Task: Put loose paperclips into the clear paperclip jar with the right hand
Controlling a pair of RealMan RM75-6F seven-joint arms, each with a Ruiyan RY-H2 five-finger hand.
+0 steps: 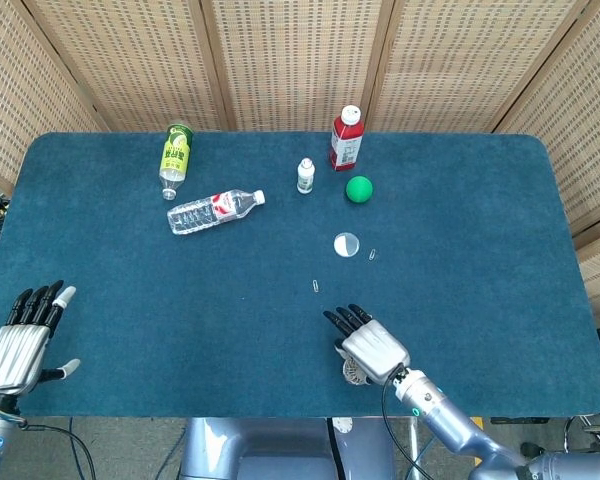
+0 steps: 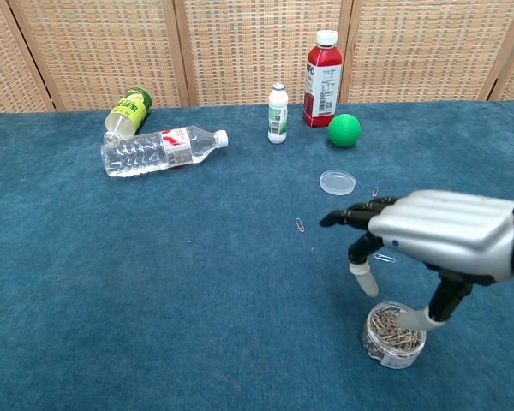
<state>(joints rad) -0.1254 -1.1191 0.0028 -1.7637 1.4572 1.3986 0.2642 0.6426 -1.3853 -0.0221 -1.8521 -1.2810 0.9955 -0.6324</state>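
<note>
Right hand [image 2: 437, 240] has a ribbed silver back, black fingers (pale tips) and a black wrist cable.

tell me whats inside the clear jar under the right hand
In the chest view the clear jar holds a heap of metal paperclips, filling most of it. The right hand hovers above with fingers spread. In the head view the hand covers most of the jar.

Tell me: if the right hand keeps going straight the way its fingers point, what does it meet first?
Probably the loose paperclip on the cloth. The right hand points up-left across the table, roughly at it, with bare cloth between. Height is unclear, so it may pass over. The lid lies off that line.
</note>
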